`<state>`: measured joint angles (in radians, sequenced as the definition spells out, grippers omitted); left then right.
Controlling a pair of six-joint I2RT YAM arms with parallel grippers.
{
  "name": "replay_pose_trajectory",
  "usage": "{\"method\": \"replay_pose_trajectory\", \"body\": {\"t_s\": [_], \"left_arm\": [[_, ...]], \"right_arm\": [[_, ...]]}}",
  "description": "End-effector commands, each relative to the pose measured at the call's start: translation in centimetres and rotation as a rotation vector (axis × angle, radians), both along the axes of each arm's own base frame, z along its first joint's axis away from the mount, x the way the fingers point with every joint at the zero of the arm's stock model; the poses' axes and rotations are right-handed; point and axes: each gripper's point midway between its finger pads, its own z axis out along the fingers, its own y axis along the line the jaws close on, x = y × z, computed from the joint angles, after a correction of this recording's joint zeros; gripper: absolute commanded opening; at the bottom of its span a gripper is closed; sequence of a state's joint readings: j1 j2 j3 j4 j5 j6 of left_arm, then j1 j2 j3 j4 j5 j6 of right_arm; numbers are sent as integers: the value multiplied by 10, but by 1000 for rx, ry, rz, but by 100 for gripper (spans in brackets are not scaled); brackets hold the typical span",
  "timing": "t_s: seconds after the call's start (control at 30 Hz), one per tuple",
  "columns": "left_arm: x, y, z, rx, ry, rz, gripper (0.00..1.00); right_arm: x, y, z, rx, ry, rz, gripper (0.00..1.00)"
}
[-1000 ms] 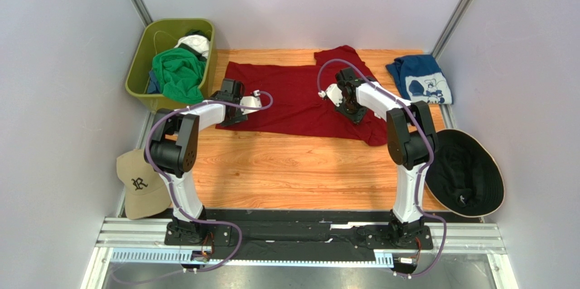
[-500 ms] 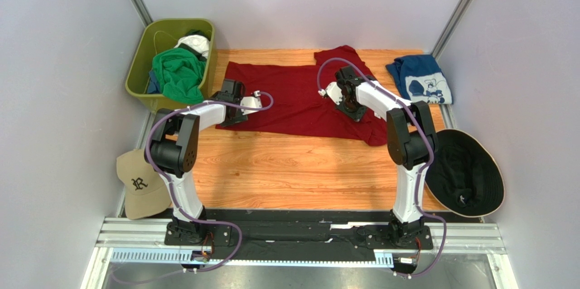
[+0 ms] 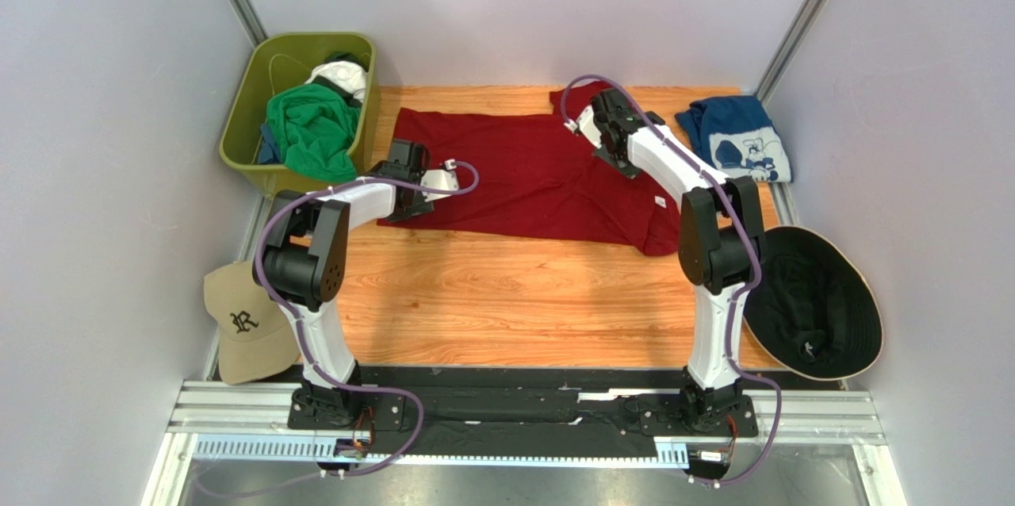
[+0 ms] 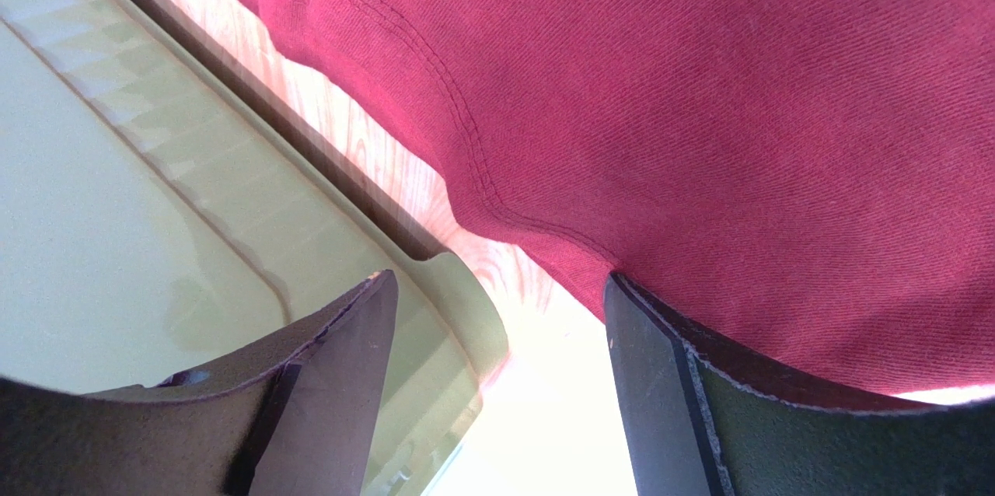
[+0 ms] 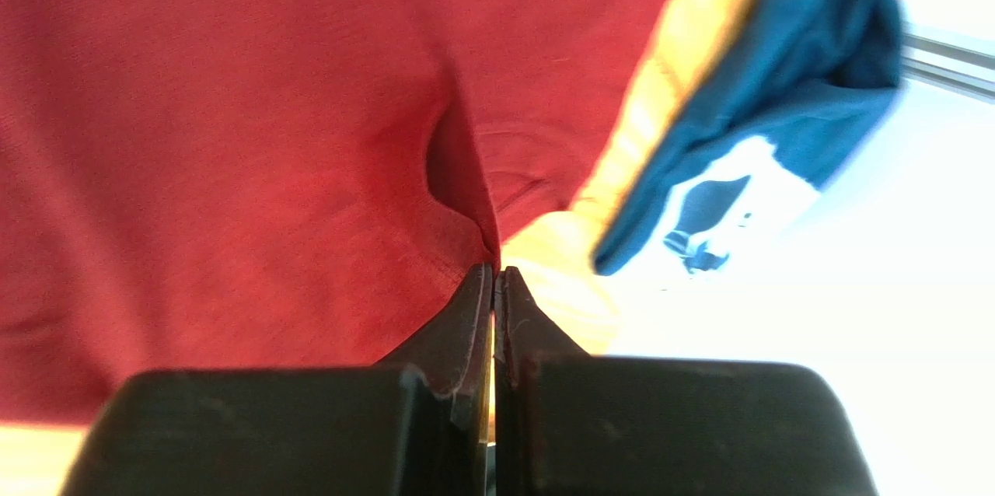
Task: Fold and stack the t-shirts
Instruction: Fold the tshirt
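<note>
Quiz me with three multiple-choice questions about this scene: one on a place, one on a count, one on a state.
1. Where is the green t-shirt? A) in the olive bin B) on the floor C) hanging on the wall
2. How many pieces of headwear are there? A) one B) two C) four
3. How do the left end effector's jaws stand? A) apart B) shut on nothing C) clamped on a sock

Answers: 1 A, it lies bunched inside the bin. 2 B, a tan cap at left and a black hat at right. 3 A, the left wrist view shows a clear gap between them.
</note>
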<state>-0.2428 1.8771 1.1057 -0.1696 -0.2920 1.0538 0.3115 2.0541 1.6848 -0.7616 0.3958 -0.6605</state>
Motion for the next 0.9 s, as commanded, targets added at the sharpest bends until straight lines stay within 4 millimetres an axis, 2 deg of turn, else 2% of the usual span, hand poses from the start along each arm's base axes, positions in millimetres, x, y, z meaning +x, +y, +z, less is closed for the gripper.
{"method": "replay_pose_trajectory", "body": {"t_s": [0.0, 0.23, 0.87], "left_arm": [[-22, -3, -21, -14, 92, -17, 75], [-20, -3, -24, -12, 95, -17, 75], [-18, -3, -29, -9, 98, -13, 75]], "right_arm": [[27, -19, 18, -86, -95, -37, 0], [43, -27, 25, -114, -130, -48, 0], [76, -30, 51, -162, -220, -51, 0]]}}
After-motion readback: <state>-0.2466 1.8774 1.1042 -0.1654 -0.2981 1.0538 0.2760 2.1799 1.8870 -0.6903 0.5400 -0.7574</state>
